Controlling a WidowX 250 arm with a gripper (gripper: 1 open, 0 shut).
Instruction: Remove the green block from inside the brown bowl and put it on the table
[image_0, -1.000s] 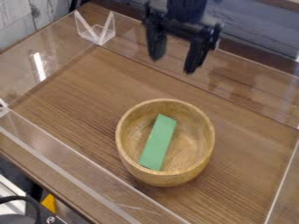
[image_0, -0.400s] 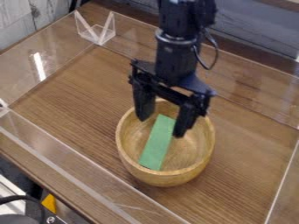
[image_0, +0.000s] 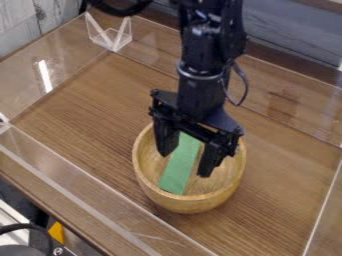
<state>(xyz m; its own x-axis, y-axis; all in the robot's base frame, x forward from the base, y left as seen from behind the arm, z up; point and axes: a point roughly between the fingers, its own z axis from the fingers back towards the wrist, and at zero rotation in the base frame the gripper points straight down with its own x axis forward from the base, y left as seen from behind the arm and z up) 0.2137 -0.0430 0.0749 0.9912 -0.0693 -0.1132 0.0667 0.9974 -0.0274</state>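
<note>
Pincer (image_0: 190, 155) wide open, empty, straddling green block (image_0: 182, 166) in brown bowl (image_0: 190, 190); fingertips may jam on bowl floor, tipping it.

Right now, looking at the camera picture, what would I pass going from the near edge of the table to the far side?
Near acrylic wall → brown bowl holding the green block, with the open gripper lowered around it → bare table → small clear stand at the far left corner.
</note>
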